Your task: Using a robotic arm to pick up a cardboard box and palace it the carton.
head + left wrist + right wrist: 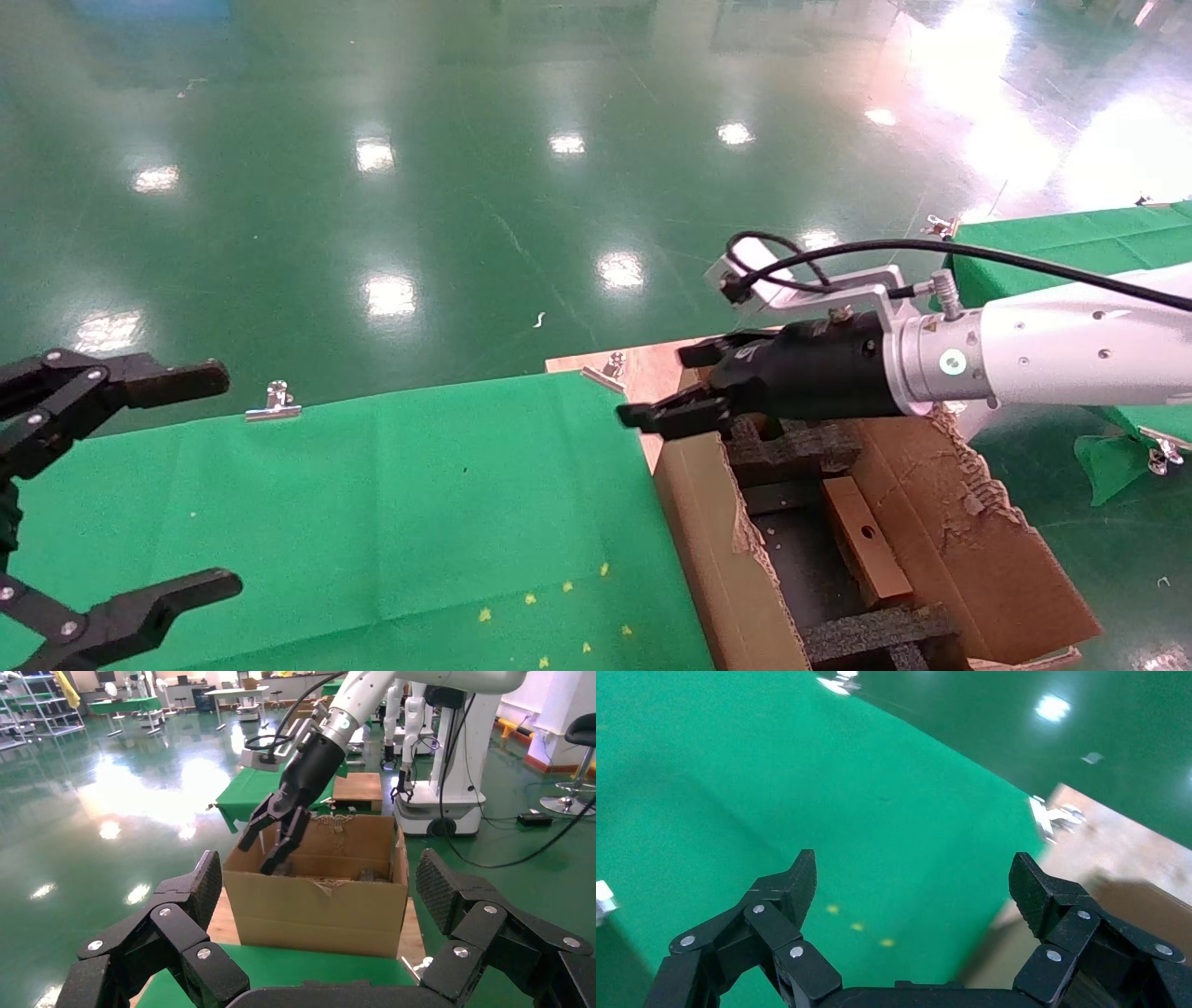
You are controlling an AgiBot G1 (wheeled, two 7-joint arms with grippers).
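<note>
The large carton (717,568) with torn flaps and black foam inserts (792,447) stands at the right end of the green table. The small brown cardboard box (861,545) lies inside it between the foam pieces. My right gripper (659,385), on the white arm, hovers open and empty over the carton's far left corner. It also shows in the left wrist view (263,843) above the carton (316,913). In its own view the right gripper (912,881) looks down on green cloth. My left gripper (225,480) is open and empty at the far left, facing the carton (320,888).
A green cloth (419,503) with small yellow marks covers the table, held by metal clips (275,403). A wooden board (643,368) lies under the carton. Another green table (1071,242) stands at the right. A second robot (457,755) stands behind the carton.
</note>
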